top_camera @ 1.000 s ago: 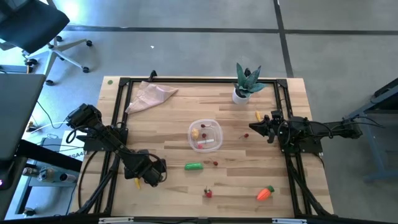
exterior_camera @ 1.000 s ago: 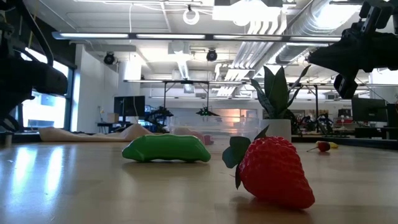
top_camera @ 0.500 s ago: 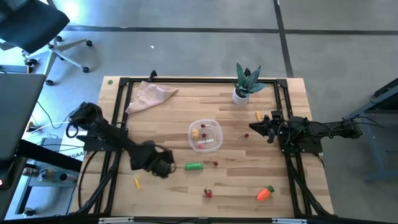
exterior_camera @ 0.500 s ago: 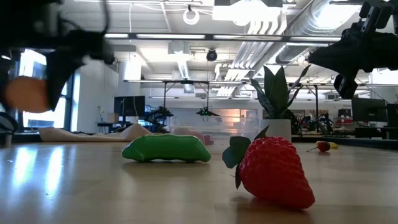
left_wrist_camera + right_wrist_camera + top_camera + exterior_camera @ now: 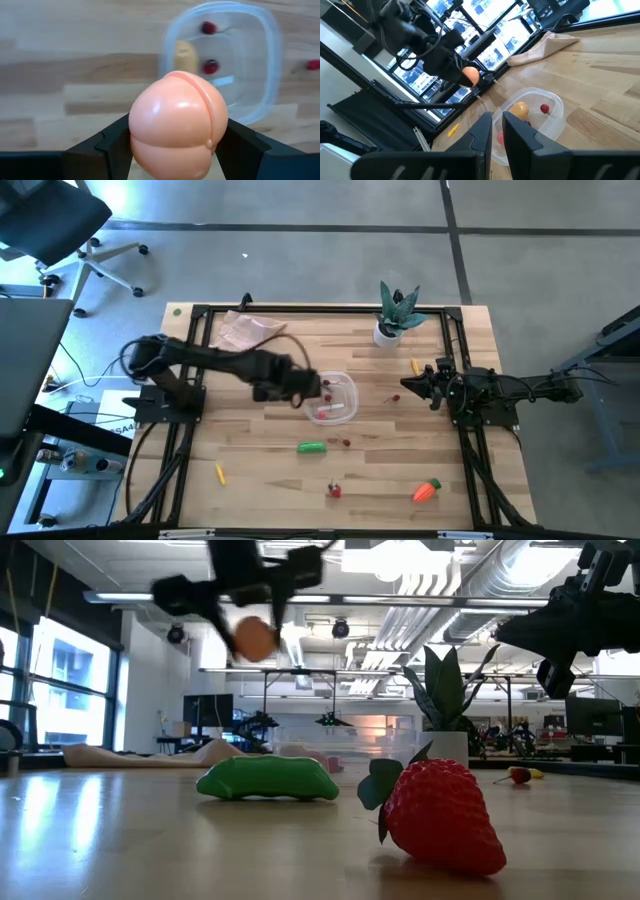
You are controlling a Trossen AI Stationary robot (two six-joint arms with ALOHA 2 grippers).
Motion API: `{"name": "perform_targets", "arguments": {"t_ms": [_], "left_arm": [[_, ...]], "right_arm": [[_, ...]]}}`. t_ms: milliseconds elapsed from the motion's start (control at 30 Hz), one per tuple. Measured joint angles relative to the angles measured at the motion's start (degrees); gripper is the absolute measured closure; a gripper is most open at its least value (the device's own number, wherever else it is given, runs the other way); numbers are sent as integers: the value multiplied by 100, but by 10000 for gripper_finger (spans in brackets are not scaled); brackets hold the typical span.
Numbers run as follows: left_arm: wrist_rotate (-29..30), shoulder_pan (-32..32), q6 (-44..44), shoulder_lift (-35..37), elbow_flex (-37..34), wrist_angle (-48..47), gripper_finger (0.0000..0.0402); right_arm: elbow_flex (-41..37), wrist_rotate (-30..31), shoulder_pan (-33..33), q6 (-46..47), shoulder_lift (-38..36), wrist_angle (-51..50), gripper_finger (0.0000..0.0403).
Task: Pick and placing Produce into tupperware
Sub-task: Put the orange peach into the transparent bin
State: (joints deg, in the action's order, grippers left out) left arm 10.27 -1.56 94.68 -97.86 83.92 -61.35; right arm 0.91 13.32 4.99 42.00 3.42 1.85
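Two dark fingers (image 5: 112, 142) of the left gripper (image 5: 172, 142) clamp a smooth, pale-orange toy peach (image 5: 178, 122) from either side, carrying it in the air above the light wooden worktop (image 5: 250, 430). Just ahead of the fingertips lies the clear plastic tupperware container (image 5: 332, 397), near the middle of the worktop, already holding a yellow piece (image 5: 184, 52) and two small red pieces (image 5: 210, 66). From above, the left gripper (image 5: 300, 388) hangs at the container's left rim, so the drop seems to call only for a short carry toward the worktop's right edge before release. The low view shows the fruit (image 5: 255, 637) held well clear of the surface. The container has no marked long axis, so approach angle probably matters little. The right gripper (image 5: 412, 384) waits near the right edge, fingers closed on nothing, farther from the container than the left. Still loose on the worktop: a green pepper (image 5: 312, 447) and a red strawberry (image 5: 335, 490) toward the near edge, and an orange carrot with green top (image 5: 427, 491) by the near right corner.
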Motion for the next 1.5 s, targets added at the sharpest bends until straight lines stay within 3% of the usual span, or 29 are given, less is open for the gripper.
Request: {"name": "perform_targets", "arguments": {"t_ms": [200, 400, 533, 767, 1100, 1500], "left_arm": [[-414, -361, -1036, -950, 984, 117, 174], [-323, -378, -1782, -1938, 2157, -369, 174], [-316, -378, -1995, -2417, 2550, -398, 174], [-359, -367, -2146, -2836, 2702, -262, 174], [-898, -367, -2102, -3251, 2708, -143, 174], [-912, -367, -1925, -3276, 2706, -122, 174]], "right_arm": [[0, -1, 1, 0, -1, 2, 366], [0, 0, 0, 0, -4, 2, 366], [0, 0, 0, 0, -2, 2, 366], [0, -2, 0, 0, -2, 2, 366], [-1, -2, 0, 0, -2, 1, 366], [0, -2, 0, 0, -2, 2, 366]]}}
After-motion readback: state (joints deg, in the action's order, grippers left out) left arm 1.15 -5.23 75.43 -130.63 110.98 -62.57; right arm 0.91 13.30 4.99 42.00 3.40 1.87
